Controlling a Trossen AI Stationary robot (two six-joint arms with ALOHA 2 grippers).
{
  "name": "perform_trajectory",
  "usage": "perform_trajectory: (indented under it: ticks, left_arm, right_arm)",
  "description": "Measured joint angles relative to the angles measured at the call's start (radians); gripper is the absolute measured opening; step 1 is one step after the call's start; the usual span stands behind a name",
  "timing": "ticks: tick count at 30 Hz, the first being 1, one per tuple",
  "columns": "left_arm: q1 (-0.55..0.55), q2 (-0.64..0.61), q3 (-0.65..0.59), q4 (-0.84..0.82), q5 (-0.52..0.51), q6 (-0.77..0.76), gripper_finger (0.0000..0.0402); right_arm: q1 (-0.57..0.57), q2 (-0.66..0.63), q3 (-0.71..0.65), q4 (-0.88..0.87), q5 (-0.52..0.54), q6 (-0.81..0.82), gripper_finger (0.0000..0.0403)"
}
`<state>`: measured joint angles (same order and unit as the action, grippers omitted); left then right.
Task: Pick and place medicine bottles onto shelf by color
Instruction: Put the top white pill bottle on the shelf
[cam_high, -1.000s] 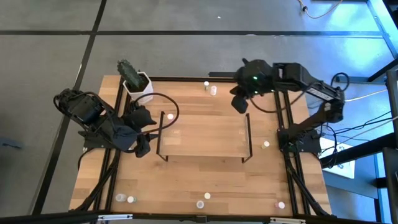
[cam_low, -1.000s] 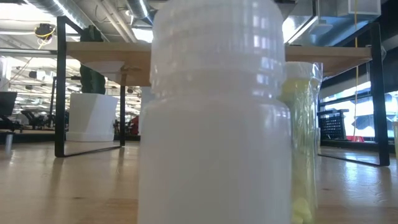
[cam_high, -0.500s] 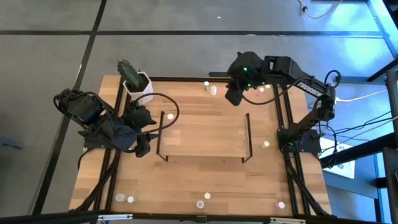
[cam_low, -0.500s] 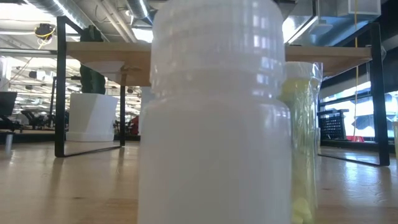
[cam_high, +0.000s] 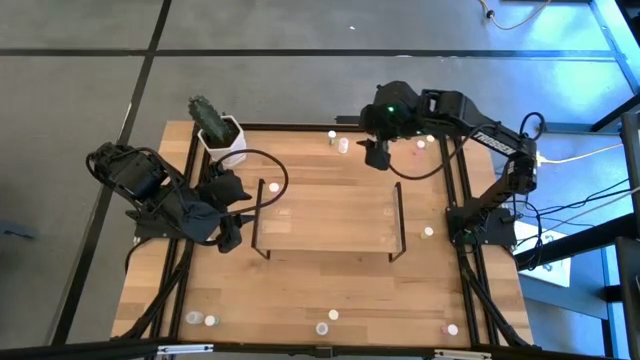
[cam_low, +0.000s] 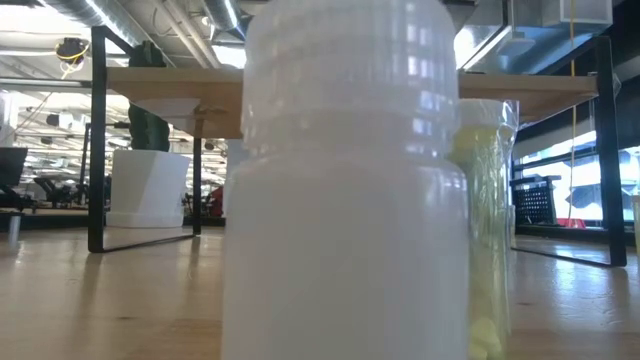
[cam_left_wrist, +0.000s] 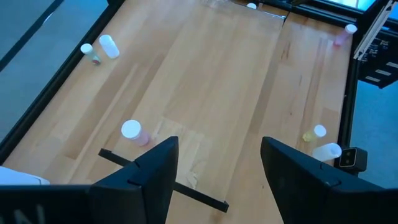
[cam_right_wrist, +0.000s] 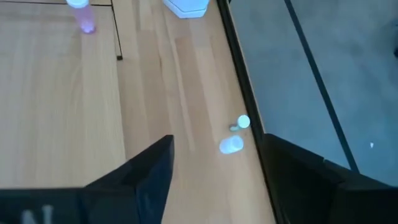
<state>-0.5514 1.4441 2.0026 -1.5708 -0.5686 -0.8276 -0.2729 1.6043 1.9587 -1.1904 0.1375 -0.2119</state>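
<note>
A: Starting at the left of the desk (cam_high: 330, 285), what is there?

B: The left end effector (cam_high: 226, 210) waits just beside the shelf's left end frame, fingers spread, nothing between them. Behind it stands the white pot with a cactus (cam_high: 219, 133) at the far left corner.

A: And the shelf (cam_high: 328, 215)?

B: It sits mid-desk, a pale board between black end frames. A pink bottle (cam_high: 273, 187) stands at its far left corner.

A: The loose medicine bottles?

B: Two near the front left (cam_high: 202, 320), two at front centre (cam_high: 327, 321), one at front right (cam_high: 452, 329), one beside the right end frame (cam_high: 428, 232), two at the far edge (cam_high: 338, 141).

A: The right arm?

B: The right end effector (cam_high: 376, 155) hovers over the far edge, just right of those two bottles, fingers apart and holding nothing. Its wrist view shows the pair (cam_right_wrist: 234, 134) ahead between its fingers.
</note>
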Motion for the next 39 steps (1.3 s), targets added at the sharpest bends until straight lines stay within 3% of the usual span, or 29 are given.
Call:
perform_trajectory:
  ticks: [7, 16, 29, 39]
  left_arm:
    - [0.000, 0.000, 0.000, 0.000, 0.000, 0.000, 0.0222]
    - [0.000, 0.000, 0.000, 0.000, 0.000, -0.001, 0.0222]
    - [0.000, 0.000, 0.000, 0.000, 0.000, -0.001, 0.0222]
    - [0.000, 0.000, 0.000, 0.000, -0.029, -0.001, 0.0222]
  right_arm:
    - [-0.009, 0.054, -0.001, -0.023, -0.126, 0.072, 0.0252]
    - [-0.049, 0.178, -0.001, -0.034, -0.185, 0.110, 0.0252]
    - [-0.100, 0.286, -0.001, -0.031, -0.184, 0.089, 0.0252]
    - [-0.130, 0.298, -0.001, 0.025, -0.182, 0.069, 0.0252]
